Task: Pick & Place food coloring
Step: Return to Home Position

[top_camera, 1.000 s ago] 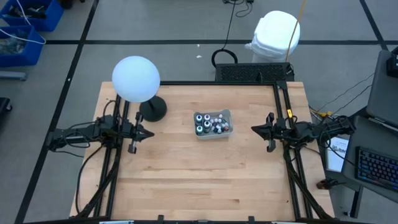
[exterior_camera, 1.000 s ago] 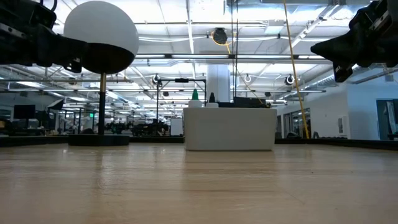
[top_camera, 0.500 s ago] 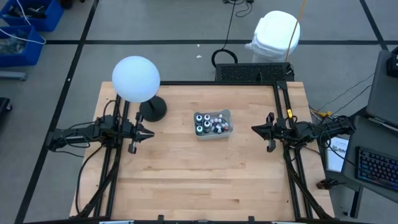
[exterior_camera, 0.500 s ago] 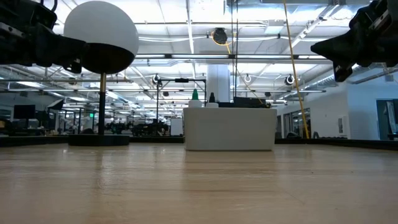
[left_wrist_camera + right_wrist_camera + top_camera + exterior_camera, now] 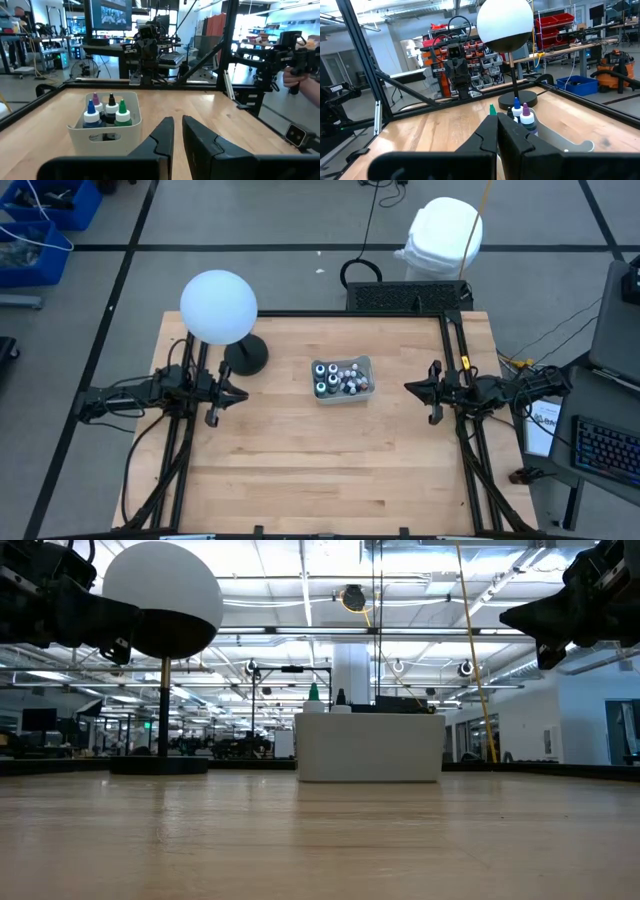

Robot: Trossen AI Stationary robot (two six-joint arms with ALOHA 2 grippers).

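Bottles (image 5: 338,378) all sit in the grey bin (image 5: 371,380) mid-table. Left claw (image 5: 239,394) and right claw (image 5: 409,388) hang at the sides, the left slightly open, the right pinched shut, both empty. Park both arms slowly, clear of the lamp (image 5: 218,306).

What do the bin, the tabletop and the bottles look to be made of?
Bin: likely plastic, matte and pale, with rounded moulded corners and a handle slot.
Tabletop: wood, shown by plank strips and grain, with a light satin finish.
Bottles: probably plastic, with coloured pointed caps; too small to be sure.
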